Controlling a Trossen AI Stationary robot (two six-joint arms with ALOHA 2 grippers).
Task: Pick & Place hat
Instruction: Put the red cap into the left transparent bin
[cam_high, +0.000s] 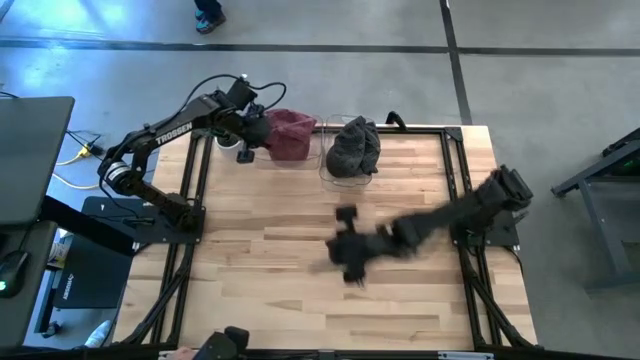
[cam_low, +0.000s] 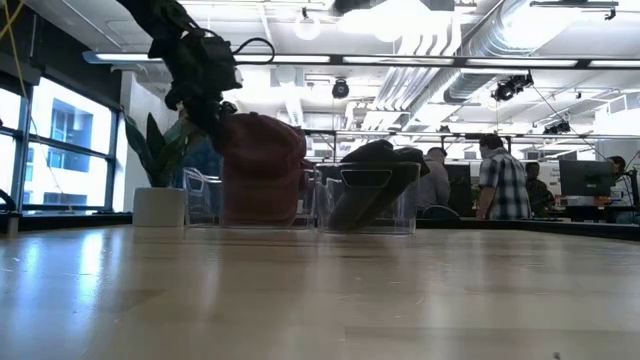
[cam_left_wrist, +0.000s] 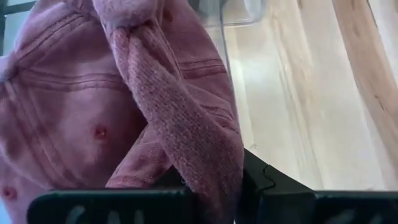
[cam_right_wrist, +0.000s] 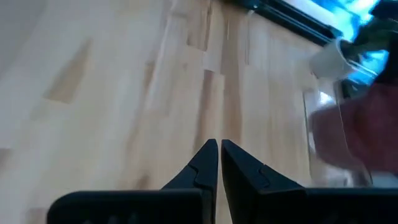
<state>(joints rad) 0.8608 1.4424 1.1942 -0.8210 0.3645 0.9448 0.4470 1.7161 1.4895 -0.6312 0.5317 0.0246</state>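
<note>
Pale wooden planks make up the table, at whose far edge two clear plastic bins are set side by side, with an open office and several people seen beyond in the low view. A faded pink cloth hat is bunched at the left clear bin, and a dark grey knitted hat is slumped in the right clear bin. The left gripper is placed at the pink hat, and in the left wrist view a fold of pink knit is seen pinched between its dark fingers, so the hat is judged to be gripped. The right gripper is held over the bare middle of the table, its fingers closed on nothing. The pick is judged to be in hand, with the lift not yet made. For the next move, the pinch must be kept firm while the hat is raised clear of the bin wall, since only one fold is held and the cloth could slip or snag.
</note>
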